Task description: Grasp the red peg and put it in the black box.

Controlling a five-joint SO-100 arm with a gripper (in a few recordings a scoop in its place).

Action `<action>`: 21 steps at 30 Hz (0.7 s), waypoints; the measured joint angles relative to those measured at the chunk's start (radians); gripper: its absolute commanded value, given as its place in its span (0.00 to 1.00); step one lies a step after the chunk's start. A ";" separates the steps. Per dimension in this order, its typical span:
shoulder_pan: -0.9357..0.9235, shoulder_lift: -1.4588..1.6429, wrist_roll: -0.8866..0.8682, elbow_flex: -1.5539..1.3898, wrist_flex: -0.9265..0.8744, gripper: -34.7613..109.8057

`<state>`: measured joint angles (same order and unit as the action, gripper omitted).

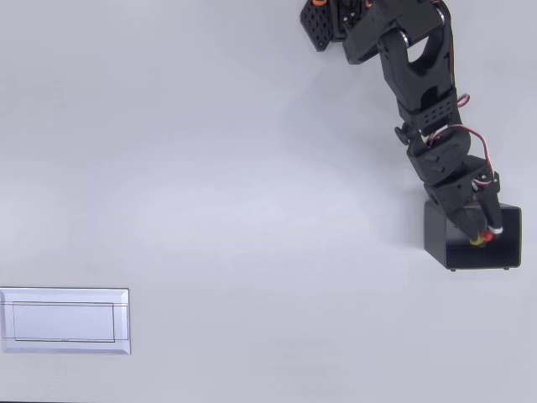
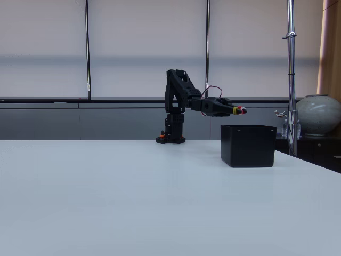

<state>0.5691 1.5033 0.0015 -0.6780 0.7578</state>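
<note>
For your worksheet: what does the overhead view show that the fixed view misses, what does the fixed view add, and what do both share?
Overhead view: a flat white tray at the table's lower left, and the gripper lined up over the black box. Fixed view: the gripper held above the box's rim, plus windows and a round vase. Both: the arm, box and red peg at the fingertips.

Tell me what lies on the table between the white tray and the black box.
Nothing: in the overhead view the table is bare from the white tray at lower left to the black box at right, under the tool.
</note>
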 measured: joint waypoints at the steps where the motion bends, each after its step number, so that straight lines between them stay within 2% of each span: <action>1: 0.000 0.005 0.000 -0.006 0.000 0.24; 10: 0.000 0.020 -0.026 -0.031 0.072 0.35; 21: -0.009 0.020 -0.023 -0.021 0.084 0.37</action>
<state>0.5599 1.5232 -0.0215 -0.6995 0.8422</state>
